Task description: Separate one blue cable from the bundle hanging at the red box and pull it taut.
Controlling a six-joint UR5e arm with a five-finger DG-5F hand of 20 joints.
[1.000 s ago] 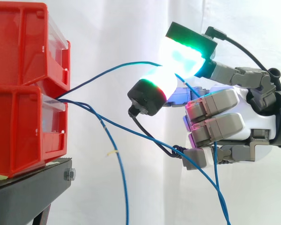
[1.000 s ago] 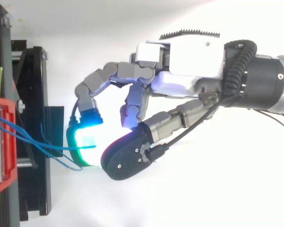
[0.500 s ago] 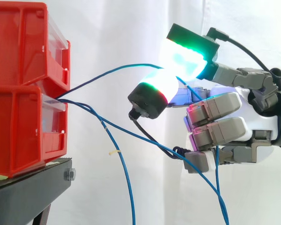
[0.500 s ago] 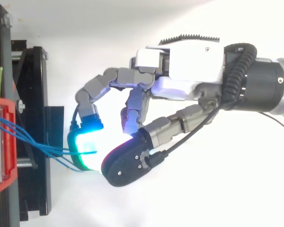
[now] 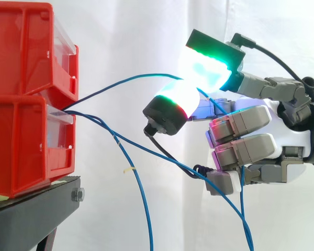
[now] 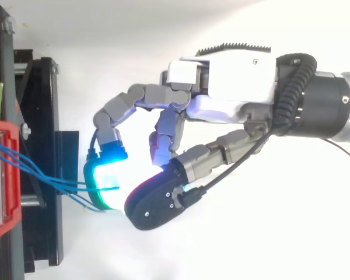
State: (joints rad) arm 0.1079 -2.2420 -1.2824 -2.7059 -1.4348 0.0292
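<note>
Two red bins (image 5: 21, 57) are stacked at the left of the side view, on a black stand (image 5: 36, 209), with a white curtain (image 5: 146, 31) behind them. A bunch of thin blue cables is seen coming out from between the two bins.

One blue cable (image 5: 126, 78) is lifted away from the bunch. It runs up and to the right in a soft arc, not a straight line, into the middle of the frame. There it is pinched between the glowing tips of the fingers (image 5: 206, 65) and the thumb. The other blue cables (image 5: 131, 170) are left hanging down toward the bottom of the frame, and one of them is crossed under the hand (image 5: 282, 138).

The hand is placed at the right of the side view, well apart from the bins. The rest of its fingers are curled in toward the palm.

In the top view the hand (image 6: 227, 81) is reached in from the right edge, and the cables are stretched from the red bin at the left edge to the glowing tips.
</note>
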